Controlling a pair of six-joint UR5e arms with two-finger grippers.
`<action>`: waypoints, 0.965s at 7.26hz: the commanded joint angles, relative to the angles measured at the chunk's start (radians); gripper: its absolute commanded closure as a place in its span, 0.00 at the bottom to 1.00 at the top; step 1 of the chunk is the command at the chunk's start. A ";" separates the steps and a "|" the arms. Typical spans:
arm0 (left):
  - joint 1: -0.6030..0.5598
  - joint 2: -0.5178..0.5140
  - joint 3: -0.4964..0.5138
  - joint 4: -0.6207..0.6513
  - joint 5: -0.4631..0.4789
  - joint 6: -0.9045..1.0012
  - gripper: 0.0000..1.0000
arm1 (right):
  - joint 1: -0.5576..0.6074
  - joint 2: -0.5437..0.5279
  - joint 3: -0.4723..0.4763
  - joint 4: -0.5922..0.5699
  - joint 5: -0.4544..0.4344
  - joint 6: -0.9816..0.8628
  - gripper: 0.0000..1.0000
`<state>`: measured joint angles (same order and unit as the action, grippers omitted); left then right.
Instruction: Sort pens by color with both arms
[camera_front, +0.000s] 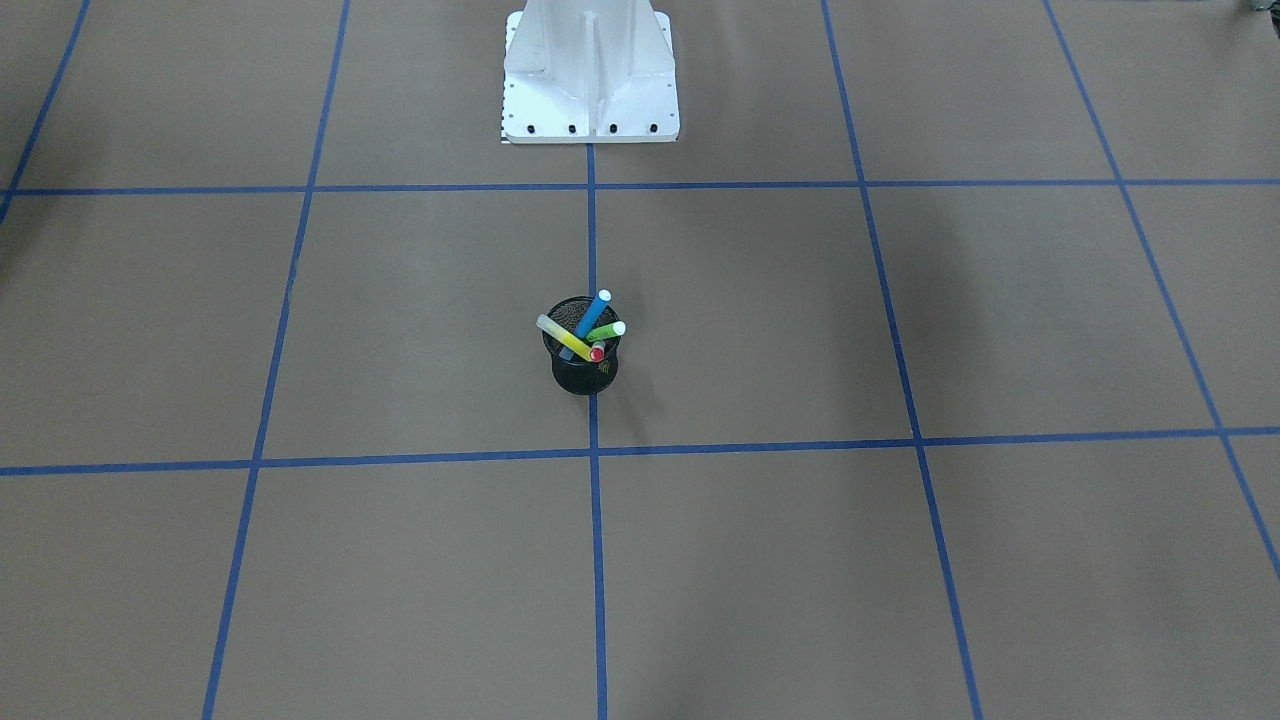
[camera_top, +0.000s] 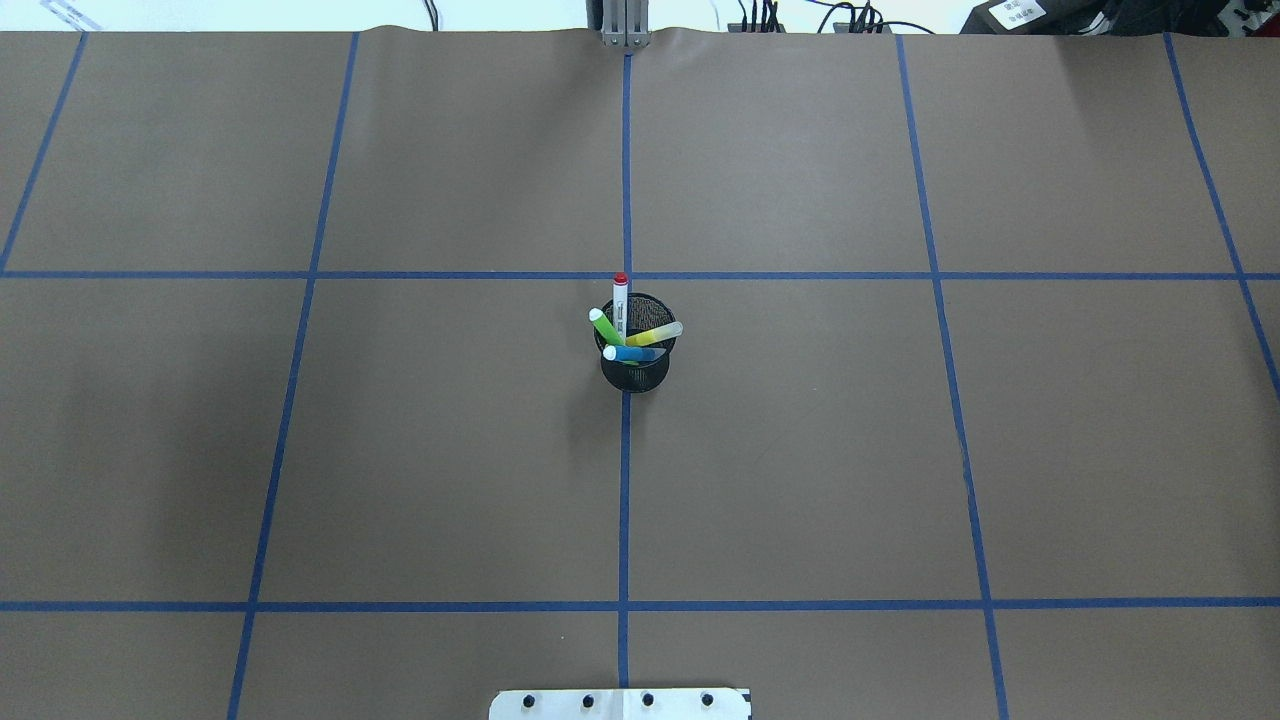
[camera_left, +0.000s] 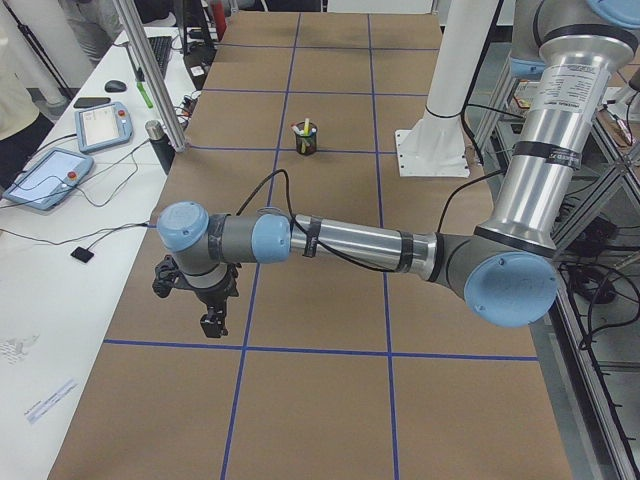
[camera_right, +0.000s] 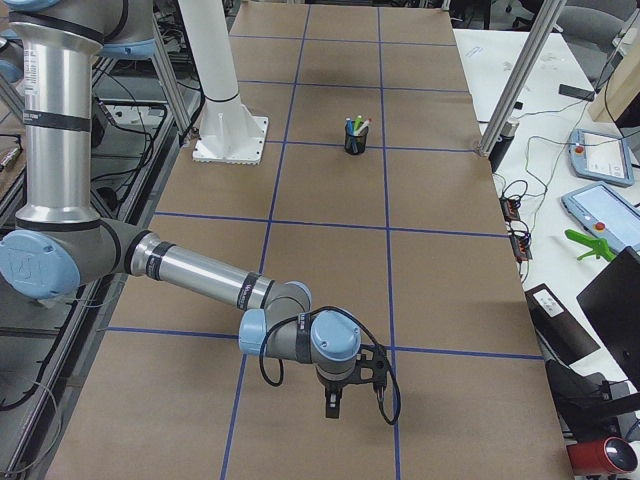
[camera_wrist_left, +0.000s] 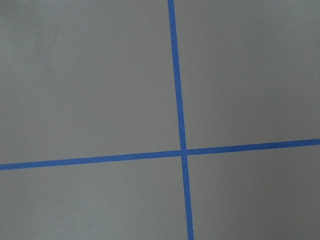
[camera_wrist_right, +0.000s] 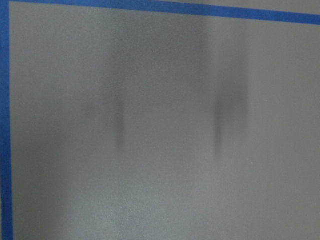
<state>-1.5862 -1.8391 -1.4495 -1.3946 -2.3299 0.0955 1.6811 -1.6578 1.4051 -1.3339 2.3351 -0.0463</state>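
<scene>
The pens stand in a black mesh cup (camera_top: 635, 368) at the table's middle: a blue one (camera_top: 630, 353), a green one (camera_top: 604, 325), a yellow one (camera_top: 658, 334) and a white-barrelled, red-capped one (camera_top: 619, 300). The cup also shows in the front view (camera_front: 583, 368). My left gripper (camera_left: 211, 325) shows only in the left side view, hanging high over the table far from the cup. My right gripper (camera_right: 333, 402) shows only in the right side view, equally far off. The right one is open; I cannot tell whether the left one is open or shut.
The white base pedestal (camera_front: 590, 75) stands behind the cup. Blue tape lines (camera_top: 625, 480) divide the brown table into squares. A side bench with tablets (camera_left: 102, 124) and cables runs along the table's far edge.
</scene>
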 joint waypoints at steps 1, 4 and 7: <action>0.002 -0.006 -0.003 0.003 -0.002 -0.011 0.00 | -0.015 0.121 0.110 -0.218 0.030 0.015 0.00; 0.002 -0.025 0.003 0.002 -0.005 -0.023 0.00 | -0.072 0.171 0.215 -0.409 0.024 0.005 0.00; 0.002 -0.032 -0.003 0.008 -0.008 -0.025 0.00 | -0.072 0.164 0.219 -0.416 0.024 0.002 0.00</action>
<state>-1.5838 -1.8656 -1.4514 -1.3915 -2.3373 0.0718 1.6099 -1.4931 1.6216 -1.7441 2.3582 -0.0438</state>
